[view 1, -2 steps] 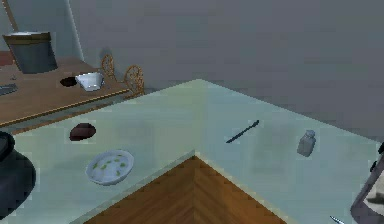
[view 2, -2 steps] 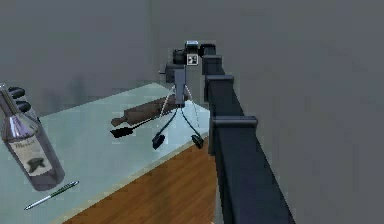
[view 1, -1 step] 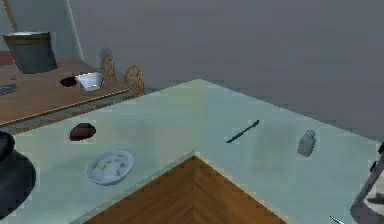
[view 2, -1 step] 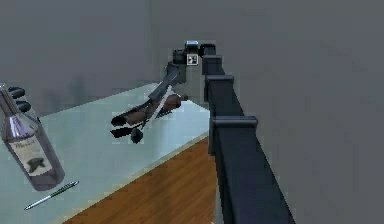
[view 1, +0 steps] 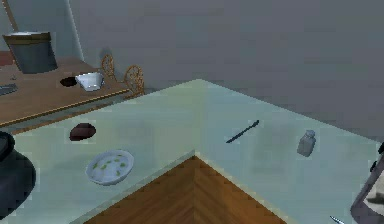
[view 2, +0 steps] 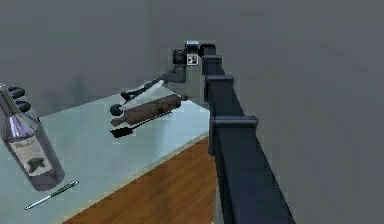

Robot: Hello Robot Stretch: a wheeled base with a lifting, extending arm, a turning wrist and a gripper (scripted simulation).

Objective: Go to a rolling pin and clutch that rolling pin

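Two views of one pale green countertop [view 1: 200,110] under a plain grey wall [view 1: 280,40]. In the arm side view I see the brown rolling pin [view 2: 150,108] lying flat on it, at about nine o'clock from the picture's middle, near the counter's far end. My arm [view 2: 235,140] rises from six o'clock; the gripper [view 2: 135,94] is close by the pin, and I cannot tell whether it holds anything. A dark bottle [view 2: 30,150] stands at eight o'clock. In the forward view the counter bends in an L around bare wooden floor [view 1: 200,195] at six o'clock, with a shaker [view 1: 307,143] at four o'clock and a bowl [view 1: 110,167] at eight o'clock
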